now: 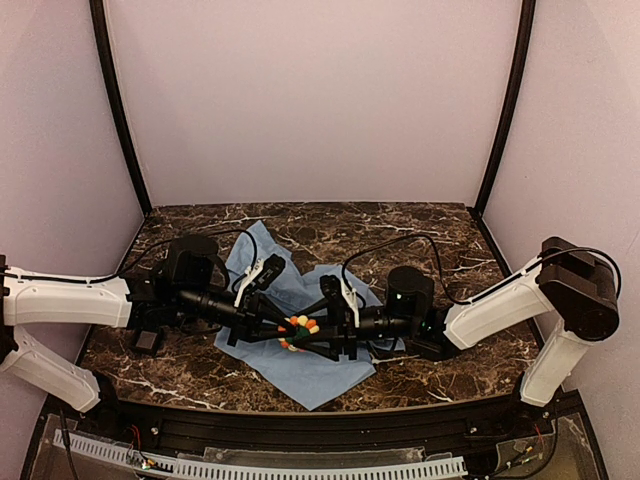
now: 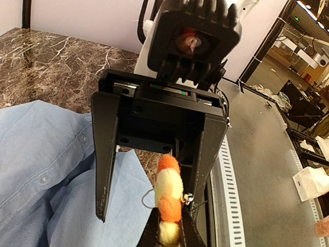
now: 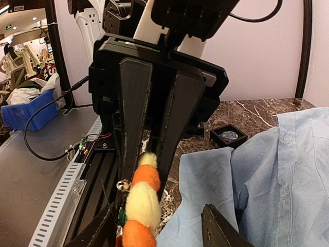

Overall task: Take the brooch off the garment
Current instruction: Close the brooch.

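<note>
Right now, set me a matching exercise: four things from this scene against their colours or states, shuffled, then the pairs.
Things:
1. brooch
2. garment
3. left gripper
4. right gripper

Colours or states:
A. jaws apart, one on either side of the flower
B. light blue, lying on the table
C. jaws shut at the flower's edge
D. orange and yellow petals

Pairs: 1-D, 2-B, 3-C, 4-A

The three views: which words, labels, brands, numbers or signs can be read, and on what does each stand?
No text can be read anywhere.
Green ceiling sign, background of the left wrist view: too small to read.
Small green sign, background of the right wrist view: too blurred to read.
The garment and the brooch: no lettering visible.
</note>
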